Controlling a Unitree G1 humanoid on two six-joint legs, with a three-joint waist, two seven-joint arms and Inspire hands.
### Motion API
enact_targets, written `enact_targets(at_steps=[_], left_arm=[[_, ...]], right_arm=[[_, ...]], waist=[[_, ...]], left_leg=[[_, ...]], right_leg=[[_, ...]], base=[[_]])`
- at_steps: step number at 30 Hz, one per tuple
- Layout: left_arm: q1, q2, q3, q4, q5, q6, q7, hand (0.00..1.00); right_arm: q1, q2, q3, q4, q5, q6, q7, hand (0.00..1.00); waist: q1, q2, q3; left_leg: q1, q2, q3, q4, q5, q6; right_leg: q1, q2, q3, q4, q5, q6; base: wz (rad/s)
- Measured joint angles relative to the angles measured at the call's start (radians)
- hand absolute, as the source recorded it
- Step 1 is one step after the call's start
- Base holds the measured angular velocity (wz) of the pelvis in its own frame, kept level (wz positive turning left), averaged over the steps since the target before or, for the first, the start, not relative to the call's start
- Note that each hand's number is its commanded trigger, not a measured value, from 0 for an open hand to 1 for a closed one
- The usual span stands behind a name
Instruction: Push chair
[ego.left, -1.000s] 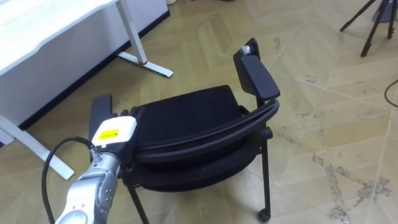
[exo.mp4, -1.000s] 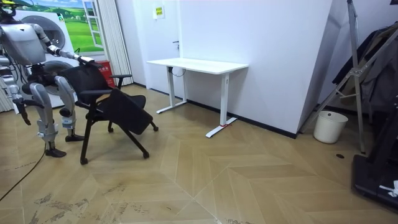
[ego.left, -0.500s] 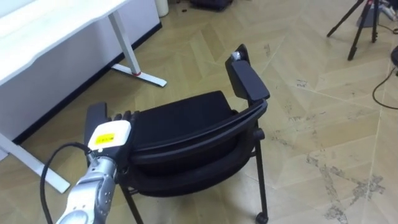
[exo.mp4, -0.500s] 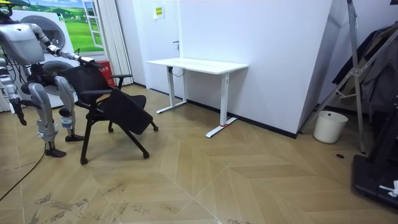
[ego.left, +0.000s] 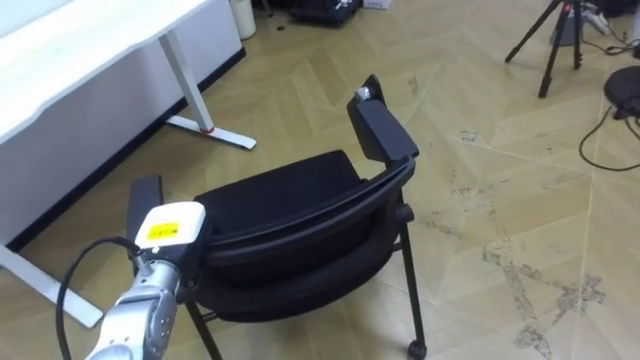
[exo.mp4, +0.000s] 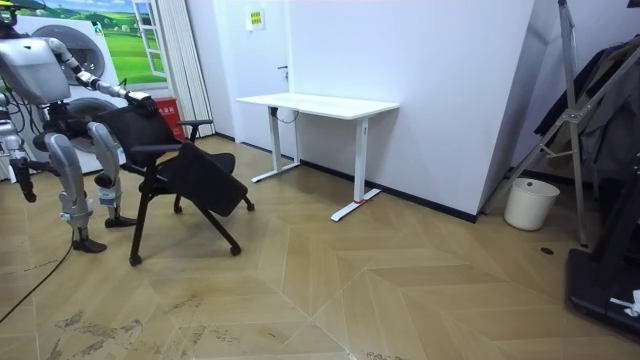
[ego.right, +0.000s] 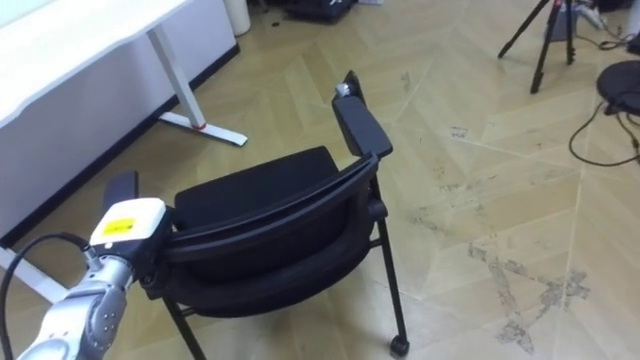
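Chair (ego.left: 290, 200), black, stands on the wood floor (ego.left: 480, 200) just in front of the robot, with its back toward the robot. At the far left runs the white desk (ego.left: 70, 50), apart from the chair, and one desk foot (ego.left: 215, 135) lies on the floor beyond the chair. The left hand (ego.left: 170, 240) comes in from the lower left and sits at the left end of the backrest (ego.left: 320, 215), just beside the left armrest (ego.left: 143, 200). I cannot tell whether it clasps the frame or only presses on it, since the backrest hides its far side. Rightward, the curved backrest sweeps up to the right armrest (ego.left: 385, 130), and below that a rear leg ends in a castor (ego.left: 414, 349). Pale scuffs (ego.left: 530, 290) mark the floor right of the chair. A tripod (ego.left: 548, 35) stands at the upper right, well apart.

In the room view the robot stands upright at the room view's left, behind the chair. Its right hand (exo.mp4: 20, 182) hangs low at its side, away from the chair, too small to tell whether it is spread or curled. Its left arm reaches forward to the top of the chair's back. The chair stands between the robot and the desk, which is set against the white wall. Farther right a white bin (exo.mp4: 530, 203) stands near the wall, and a metal frame (exo.mp4: 570, 110) leans at the right edge.
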Motion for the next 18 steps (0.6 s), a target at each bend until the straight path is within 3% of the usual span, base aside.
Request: enact_targets(at_steps=[8, 18], left_arm=[[-0.005, -0.015, 0.001, 0.023, 0.000, -0.002, 0.049, 1.00], [-0.035, -0.014, -0.001, 0.021, 0.000, -0.023, 0.049, 1.00]], right_arm=[[0.003, 0.001, 0.000, -0.003, -0.026, 0.008, -0.003, 0.00], [-0.011, -0.014, 0.011, -0.076, -0.364, -0.004, 0.015, 0.00]], waist=[[-0.010, -0.002, -0.0021], [-0.003, -0.006, -0.0003]], left_leg=[[0.000, 0.004, 0.010, -0.001, 0.000, 0.000], [-0.031, 0.004, -0.005, 0.010, 0.000, -0.001]], right_leg=[[-0.005, 0.004, 0.010, 0.000, 0.003, -0.001], [-0.024, 0.002, -0.007, 0.000, 0.002, -0.003]], base=[[-0.03], [0.05]])
